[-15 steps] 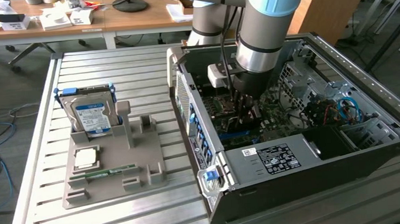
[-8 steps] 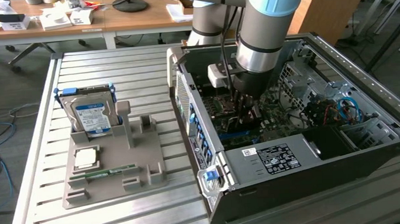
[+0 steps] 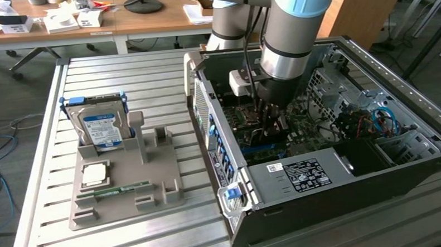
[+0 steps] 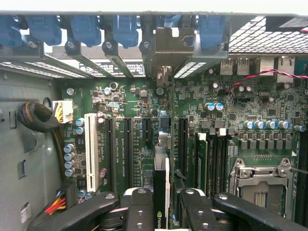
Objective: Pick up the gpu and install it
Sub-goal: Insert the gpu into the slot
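On the exterior view's left, the grey parts tray (image 3: pixel 123 197) rests on the slatted counter (image 3: pixel 129 71), carrying an upright hard drive (image 3: pixel 98 126) and a flat RAM stick (image 3: pixel 118 190). Toward the exterior view's right stands the open computer case (image 3: pixel 304 173), with my arm (image 3: pixel 295 36) reaching down into it. My hand (image 4: pixel 161 199) is clamped on the gpu (image 4: pixel 163 168), one finger on each face. The card stands on edge above the motherboard (image 4: pixel 130 101) (between long black slots), its metal bracket (image 4: pixel 168 43) at the case's rear wall.
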`<state>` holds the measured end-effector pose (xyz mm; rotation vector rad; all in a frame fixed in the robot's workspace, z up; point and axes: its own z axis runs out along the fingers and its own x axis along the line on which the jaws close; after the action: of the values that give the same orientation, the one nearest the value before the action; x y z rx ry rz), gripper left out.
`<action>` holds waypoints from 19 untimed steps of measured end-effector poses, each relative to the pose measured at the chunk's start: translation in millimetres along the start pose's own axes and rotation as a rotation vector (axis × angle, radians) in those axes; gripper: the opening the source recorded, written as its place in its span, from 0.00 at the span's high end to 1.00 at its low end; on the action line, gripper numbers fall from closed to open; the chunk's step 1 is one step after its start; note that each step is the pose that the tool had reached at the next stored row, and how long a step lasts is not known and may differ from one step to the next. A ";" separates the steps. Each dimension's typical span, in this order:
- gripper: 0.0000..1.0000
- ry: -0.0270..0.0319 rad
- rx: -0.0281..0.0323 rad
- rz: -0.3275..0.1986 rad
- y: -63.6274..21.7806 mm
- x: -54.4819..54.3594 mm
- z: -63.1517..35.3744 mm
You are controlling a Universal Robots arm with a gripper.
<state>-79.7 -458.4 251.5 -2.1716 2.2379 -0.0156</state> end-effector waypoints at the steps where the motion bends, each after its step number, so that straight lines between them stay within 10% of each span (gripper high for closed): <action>1: 0.74 0.0001 0.0000 -0.001 0.0 0.0 -0.1; 19: 0.74 -0.0004 -0.0003 -0.024 0.0 0.0 1.1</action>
<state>-79.7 -458.5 250.4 -2.1985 2.2116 -0.0153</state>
